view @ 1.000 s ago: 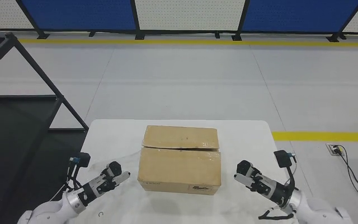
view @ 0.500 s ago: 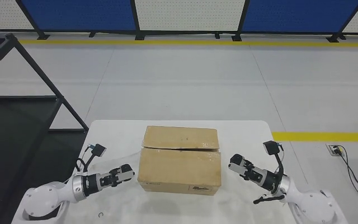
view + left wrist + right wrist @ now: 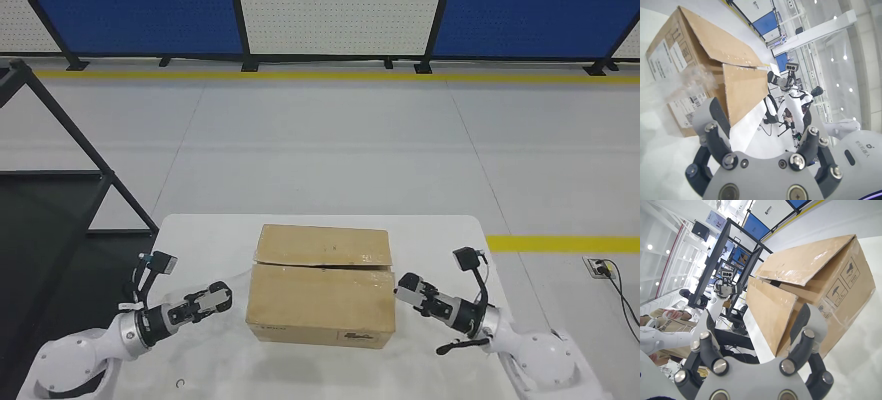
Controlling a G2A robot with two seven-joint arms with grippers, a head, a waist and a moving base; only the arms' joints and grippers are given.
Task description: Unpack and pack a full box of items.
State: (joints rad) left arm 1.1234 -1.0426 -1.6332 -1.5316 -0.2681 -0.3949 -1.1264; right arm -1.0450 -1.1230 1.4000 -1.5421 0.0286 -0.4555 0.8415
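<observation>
A black metal frame (image 3: 60, 150) stands on the floor at the far left, beside a white table (image 3: 200, 240).

On the left part of the table, the left gripper (image 3: 218, 296) is held level above it, pointing right toward the cardboard box (image 3: 320, 290). It is near the box's left side but apart from it. In the left wrist view, this gripper (image 3: 761, 113) has its two dark fingers (image 3: 717, 111) spread wide, with nothing between them.

The box sits upright in the middle of the table, closer to the far edge. Its two top flaps are folded down and meet along a seam running left to right. They are not sealed flat. The left wrist view shows the box (image 3: 730, 56) with a gap under the flaps at its left end and a loose scrap of clear tape (image 3: 694, 79) on that side, next to printed labels.

On the right, the right gripper (image 3: 405, 289) points left, just beside the box's right side near its near corner. Whether it touches cannot be told. In the right wrist view, its fingers (image 3: 808, 313) are also spread wide and hold nothing, with the box (image 3: 810, 272) directly ahead of the gripper (image 3: 757, 315).
</observation>
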